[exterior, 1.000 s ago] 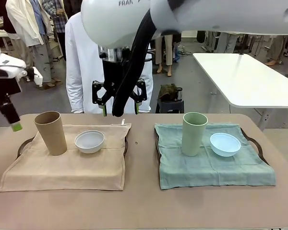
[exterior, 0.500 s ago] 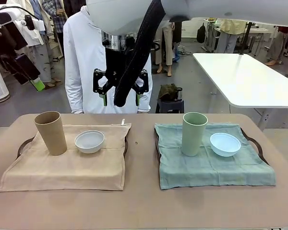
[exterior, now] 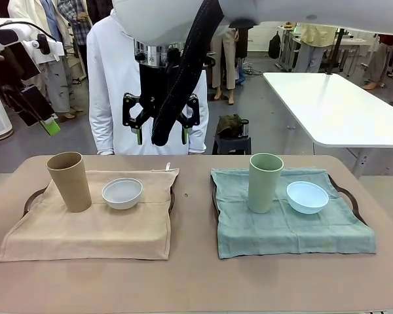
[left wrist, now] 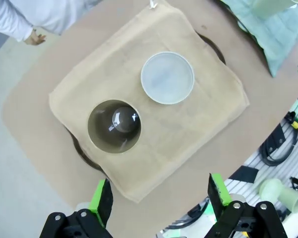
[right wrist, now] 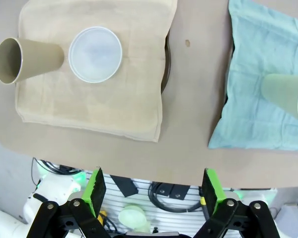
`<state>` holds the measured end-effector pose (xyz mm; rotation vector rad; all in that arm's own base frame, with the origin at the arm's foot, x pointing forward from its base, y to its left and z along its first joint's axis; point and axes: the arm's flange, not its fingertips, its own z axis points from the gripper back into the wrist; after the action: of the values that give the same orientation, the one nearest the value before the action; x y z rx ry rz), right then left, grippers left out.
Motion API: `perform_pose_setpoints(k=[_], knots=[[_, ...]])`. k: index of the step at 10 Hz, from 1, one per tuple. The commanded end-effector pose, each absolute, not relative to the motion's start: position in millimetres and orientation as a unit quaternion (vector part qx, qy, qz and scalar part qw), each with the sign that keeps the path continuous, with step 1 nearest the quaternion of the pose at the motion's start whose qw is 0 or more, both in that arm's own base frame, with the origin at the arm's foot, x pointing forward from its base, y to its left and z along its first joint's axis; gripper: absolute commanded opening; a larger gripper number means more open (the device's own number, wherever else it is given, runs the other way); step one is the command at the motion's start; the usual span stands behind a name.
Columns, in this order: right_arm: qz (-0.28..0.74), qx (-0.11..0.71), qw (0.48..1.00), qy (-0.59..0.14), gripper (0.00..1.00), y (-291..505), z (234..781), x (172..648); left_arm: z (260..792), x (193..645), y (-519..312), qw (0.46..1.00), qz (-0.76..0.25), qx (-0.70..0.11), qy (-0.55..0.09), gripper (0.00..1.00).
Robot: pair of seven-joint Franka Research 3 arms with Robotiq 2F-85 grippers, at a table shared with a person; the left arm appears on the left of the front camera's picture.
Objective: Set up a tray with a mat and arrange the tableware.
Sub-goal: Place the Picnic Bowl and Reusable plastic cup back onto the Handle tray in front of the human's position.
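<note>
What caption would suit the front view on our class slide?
Two trays set: tan tumbler and white bowl on beige mat; green tumbler and blue bowl on green mat.

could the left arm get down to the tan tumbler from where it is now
Probably yes. The left gripper hangs open high above the tan tumbler, which stands upright on the tan mat with nothing between them.

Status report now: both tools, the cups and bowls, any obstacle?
Left tool open, high, empty. Right tool open, raised, empty. Tan cup and white bowl on beige mat; green cup and blue bowl on green mat. No obstacle.
</note>
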<state>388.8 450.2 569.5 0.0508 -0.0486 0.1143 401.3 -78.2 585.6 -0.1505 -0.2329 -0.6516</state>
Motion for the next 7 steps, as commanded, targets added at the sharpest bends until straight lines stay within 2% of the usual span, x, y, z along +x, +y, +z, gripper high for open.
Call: perform_pose_setpoints(k=[1,7], knots=[[0.056,0.021,0.998,-0.025,1.0,447.7,569.9,387.7,587.1,400.1,-76.0,0.934,-0.331,-0.069,-0.113,1.0],[0.056,0.021,0.998,-0.025,1.0,447.7,569.9,387.7,587.1,400.1,-76.0,0.934,-0.331,-0.069,-0.113,1.0]])
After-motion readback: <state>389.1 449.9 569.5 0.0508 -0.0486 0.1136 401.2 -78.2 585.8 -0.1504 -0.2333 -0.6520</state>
